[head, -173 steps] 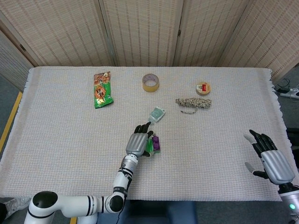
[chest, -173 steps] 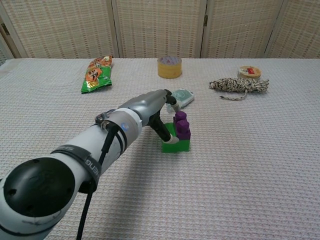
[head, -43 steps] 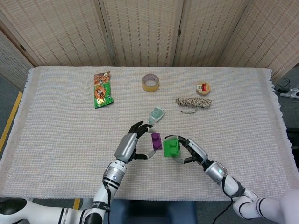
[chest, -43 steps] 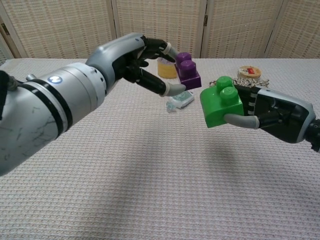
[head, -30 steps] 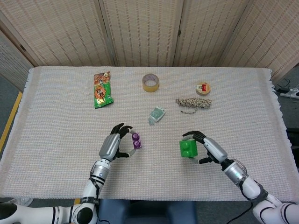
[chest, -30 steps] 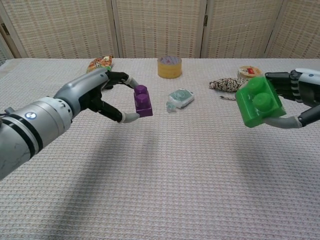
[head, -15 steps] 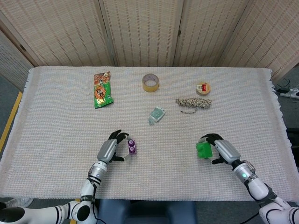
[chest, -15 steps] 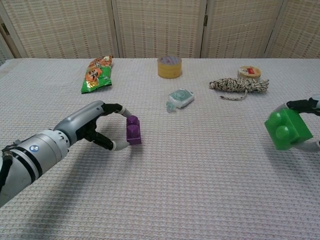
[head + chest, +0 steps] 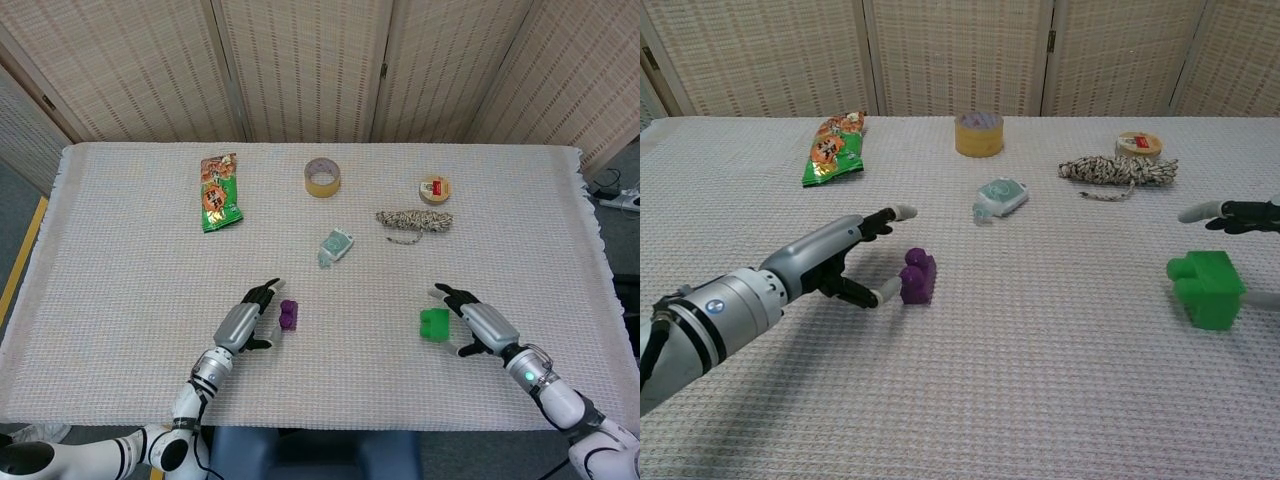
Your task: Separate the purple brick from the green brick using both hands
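Head view: left hand (image 9: 243, 326) fingers apart, holding nothing, purple brick (image 9: 288, 315) on the table just off its fingertips; right hand (image 9: 480, 325) also spread, green brick (image 9: 434, 325) beside its fingers. Bricks well apart. Chest view: purple brick (image 9: 917, 277) lies at the left thumb tip; green brick (image 9: 1206, 288) below the right fingers (image 9: 1226, 212). Snack bag (image 9: 833, 149) print unreadable.
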You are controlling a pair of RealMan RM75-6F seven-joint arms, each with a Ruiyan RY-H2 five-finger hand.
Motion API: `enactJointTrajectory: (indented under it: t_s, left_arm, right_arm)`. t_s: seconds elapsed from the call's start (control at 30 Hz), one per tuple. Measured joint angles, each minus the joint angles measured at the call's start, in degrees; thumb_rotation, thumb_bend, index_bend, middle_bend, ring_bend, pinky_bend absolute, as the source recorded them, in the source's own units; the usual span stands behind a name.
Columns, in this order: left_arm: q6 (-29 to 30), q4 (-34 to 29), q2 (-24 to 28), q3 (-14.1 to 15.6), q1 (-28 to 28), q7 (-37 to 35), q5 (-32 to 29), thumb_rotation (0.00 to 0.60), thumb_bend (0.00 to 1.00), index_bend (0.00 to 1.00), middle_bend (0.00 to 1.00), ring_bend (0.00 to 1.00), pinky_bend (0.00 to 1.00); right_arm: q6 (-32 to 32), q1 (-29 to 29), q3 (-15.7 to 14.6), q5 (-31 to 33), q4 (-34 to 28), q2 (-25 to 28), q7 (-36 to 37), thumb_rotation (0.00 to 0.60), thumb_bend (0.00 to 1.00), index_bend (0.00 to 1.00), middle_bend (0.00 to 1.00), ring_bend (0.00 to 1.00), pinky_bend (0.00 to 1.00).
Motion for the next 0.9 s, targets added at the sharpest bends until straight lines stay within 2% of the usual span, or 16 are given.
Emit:
enactJointTrajectory:
  t_s: [0.27, 0.4, 0.47, 0.6, 0.73, 0.8, 0.9]
  left_arm:
    - [1.6, -3.2, 2.0, 0.0, 0.7, 1.3, 1.4, 0.600, 0.51, 0.00, 0.00, 0.00, 0.00]
    - [3.1, -8.0, 5.6, 0.5, 1.3, 2.9, 3.1, 0.600, 0.50, 0.00, 0.00, 0.00, 0.00]
    - [4.1, -11.3, 8.9, 1.3, 2.0, 4.1, 4.6, 0.600, 0.50, 0.00, 0.00, 0.00, 0.00]
    - [7.3, -15.9, 17.0, 4.4, 4.3, 6.4, 8.3, 0.600, 0.50, 0.00, 0.00, 0.00, 0.00]
    - [13.2, -19.4, 26.2, 9.3, 9.5, 11.1, 11.7, 0.600, 0.50, 0.00, 0.00, 0.00, 0.00]
    - [16.3, -20.2, 28.4, 10.7, 11.7, 14.6, 12.8, 0.600, 0.49, 0.00, 0.00, 0.00, 0.00]
    - [23.0, -19.9, 29.6, 12.2, 16.1, 21.2, 14.4, 0.600, 0.49, 0.00, 0.00, 0.00, 0.00]
  right_arm:
    - [2.3, -0.5, 0.1, -2.0, -3.1, 3.0, -1.2, 0.600, 0.38, 0.00, 0.00, 0.00, 0.00]
    - [7.2, -2.0, 0.3, -3.6, -5.5, 5.5, -7.0, 0.600, 0.37, 0.00, 0.00, 0.00, 0.00]
    - [9.7, -3.2, 0.4, -4.1, -7.0, 6.6, -10.5, 0.600, 0.38, 0.00, 0.00, 0.00, 0.00]
    - [16.7, -7.3, 0.7, -4.3, -10.3, 8.1, -21.0, 0.600, 0.38, 0.00, 0.00, 0.00, 0.00]
    - [24.0, -12.6, 0.9, -3.9, -11.4, 7.7, -32.1, 0.600, 0.37, 0.00, 0.00, 0.00, 0.00]
    - [27.5, -15.8, 0.7, -3.7, -11.5, 7.4, -36.2, 0.600, 0.38, 0.00, 0.00, 0.00, 0.00]
    - [29.0, -17.9, 0.4, -3.3, -11.2, 7.0, -37.2, 0.600, 0.37, 0.00, 0.00, 0.00, 0.00]
